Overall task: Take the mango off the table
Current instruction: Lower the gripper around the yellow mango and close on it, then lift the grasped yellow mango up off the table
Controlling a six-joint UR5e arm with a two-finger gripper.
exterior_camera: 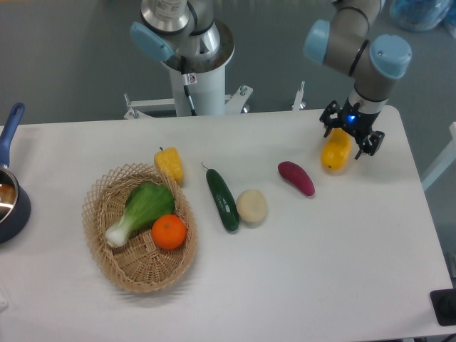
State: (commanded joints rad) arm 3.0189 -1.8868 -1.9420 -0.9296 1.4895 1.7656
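Camera view: fixed, looking down on the table (342,271) from the front.
Writing: no brand, label or text is legible on any item.
Mango: the mango (335,152) lies on the white table near its far right corner, long axis roughly front to back, darker orange at the near end.
Gripper: the gripper (349,135) sits directly over the far end of the mango, black fingers (330,118) spread to either side of the fruit; a small blue light glows on the wrist.
Gripper state: jaws parted, straddling the mango's upper end; whether the pads touch the skin cannot be told.
Purple vegetable: the purple vegetable (296,177) lies just left of the mango, apart from it.
Middle of table: a dark green cucumber (222,199) touches a pale round vegetable (252,206) on its right.
Basket: the wicker basket (135,267) holds a leafy green (140,208) and an orange (169,231).
Pepper: the yellow bell pepper (169,164) lies against the basket's far rim.
Left edge: a dark pot (10,206) with a blue handle.
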